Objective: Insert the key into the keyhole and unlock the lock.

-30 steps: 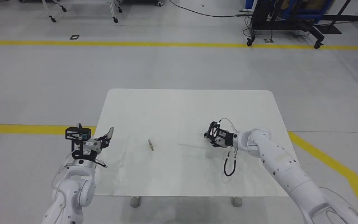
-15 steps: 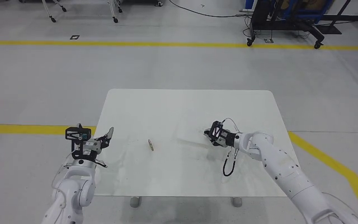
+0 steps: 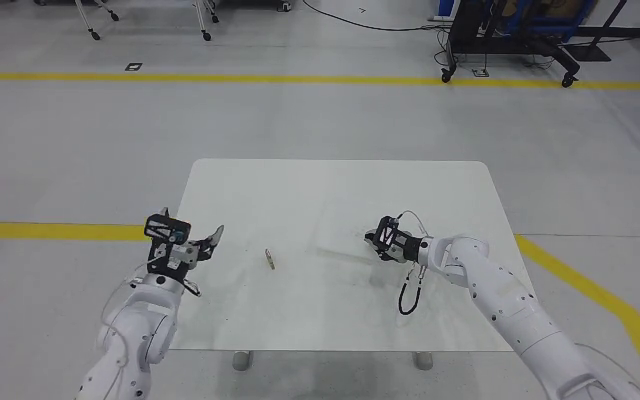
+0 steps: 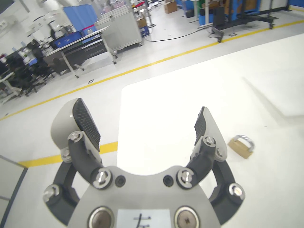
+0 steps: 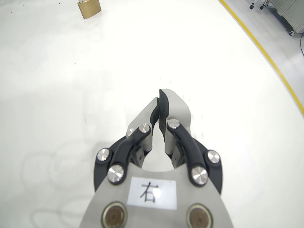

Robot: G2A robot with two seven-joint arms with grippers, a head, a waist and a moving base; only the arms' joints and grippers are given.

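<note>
Judging by the layout, the task looks barely begun. White table (image 3: 330, 190) carries the whole job. Left gripper (image 4: 141, 110) hangs over the table's left edge, jaws spread wide, nothing between the ribbed pads; the top view puts it (image 3: 208, 243) near the padlock but not touching it. Right gripper (image 5: 159, 96) sits low over the table right of centre (image 3: 372, 240), jaws pressed together at the tips. Whether a key is pinched between them cannot be told: none shows past the pads, and none lies loose on the tabletop. Small brass padlock (image 3: 268, 259) stands upright between the two grippers, nearer the left one and well apart from the right. In the wrist views (image 4: 241, 147) (image 5: 89, 5) its shackle looks seated in the body, so it reads as locked, shackle end pointing up from the table. Keyhole not made out. Done so far: nothing visible on the lock itself. Left, by this reading: steady the padlock, bring the key to the keyhole, insert, turn, free the shackle.
</note>
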